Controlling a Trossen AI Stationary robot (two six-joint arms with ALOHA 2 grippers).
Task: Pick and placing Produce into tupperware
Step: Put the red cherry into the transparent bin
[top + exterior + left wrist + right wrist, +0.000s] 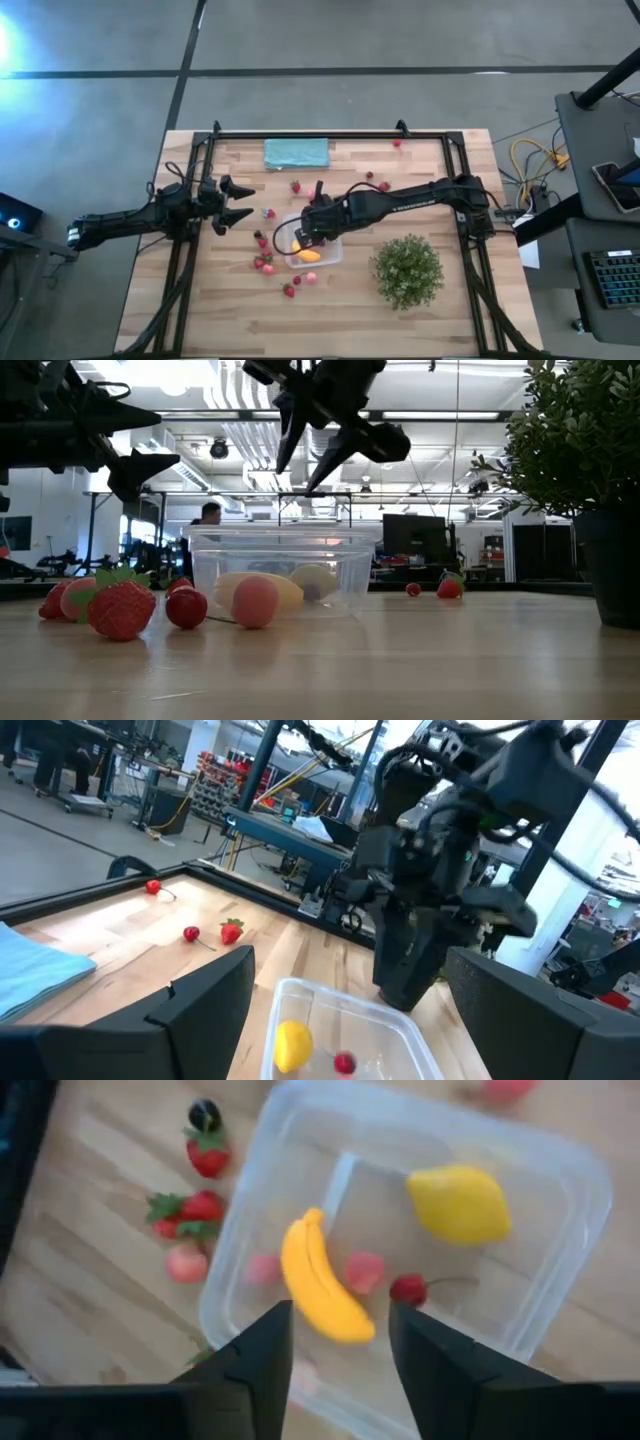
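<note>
The clear square tupperware sits near the table's middle. It holds a yellow banana, a lemon, a pink fruit and a red cherry-like fruit. My right gripper hovers open above the container, pointing down and touching nothing. Loose strawberries lie on the wood on the tupperware's left and near sides, with more farther back. My left gripper waits open, left of the container and raised off the table.
A bushy green plant stands right of the container. A teal cloth lies flat at the far edge. Black frame rails run along the table's left and right sides. A person shows in the room behind.
</note>
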